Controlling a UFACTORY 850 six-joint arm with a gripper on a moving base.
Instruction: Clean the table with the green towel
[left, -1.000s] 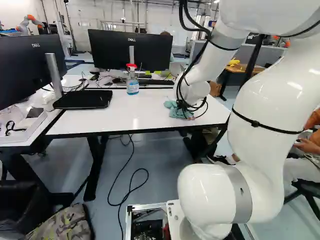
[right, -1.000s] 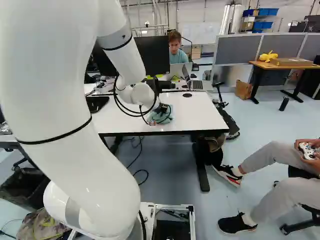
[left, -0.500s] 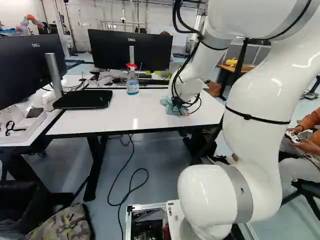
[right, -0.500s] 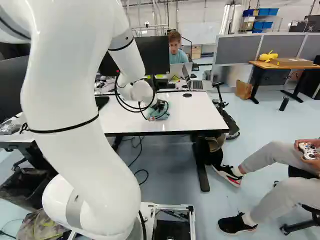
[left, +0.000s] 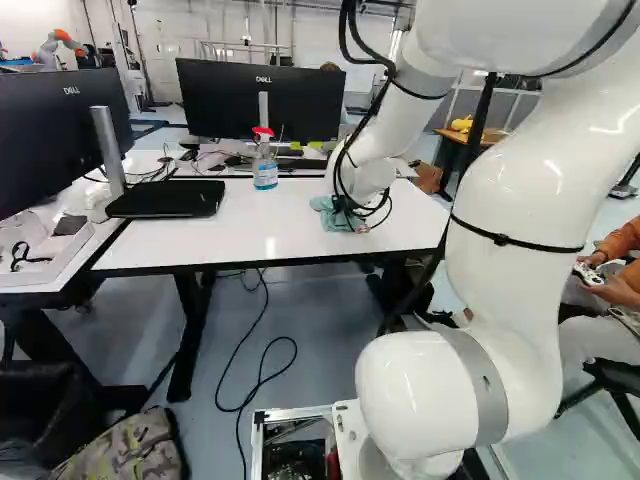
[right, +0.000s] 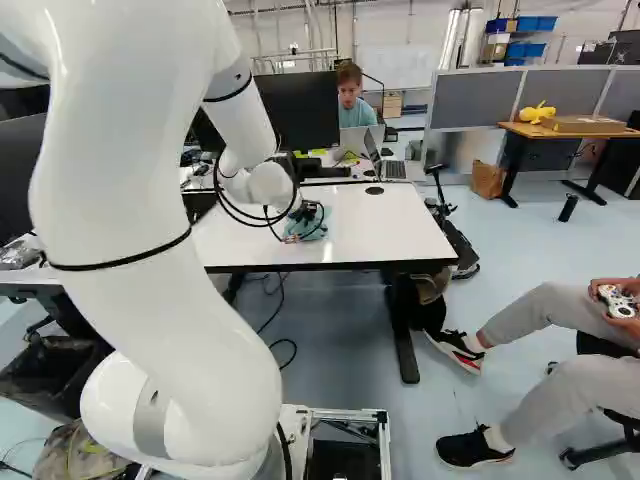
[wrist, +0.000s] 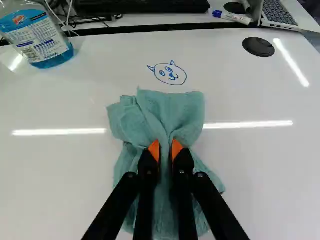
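Observation:
My gripper (right: 306, 210) is low over the white table (right: 385, 225), partly hidden behind cables in the right base view. In the wrist view the gripper (wrist: 166, 150) is shut on the green towel (wrist: 172, 110), a fold pinched between its orange pads. The towel lies bunched on the tabletop (wrist: 60, 175), spreading ahead of and under the fingers. A blue cat-like face drawing (wrist: 170, 74) is on the table just ahead of the towel.
A spray bottle of blue liquid (left: 265, 165) stands on the table, left of the towel in the left base view. Monitors (left: 258, 100), a laptop (wrist: 282, 12), a marker (wrist: 232, 17) and a black round cap (wrist: 258, 46) lie beyond. Another robot (left: 58, 45) stands far back.
My arm has swung toward the left of both base views, and the towel has slid across the table with the gripper. The base has not moved.

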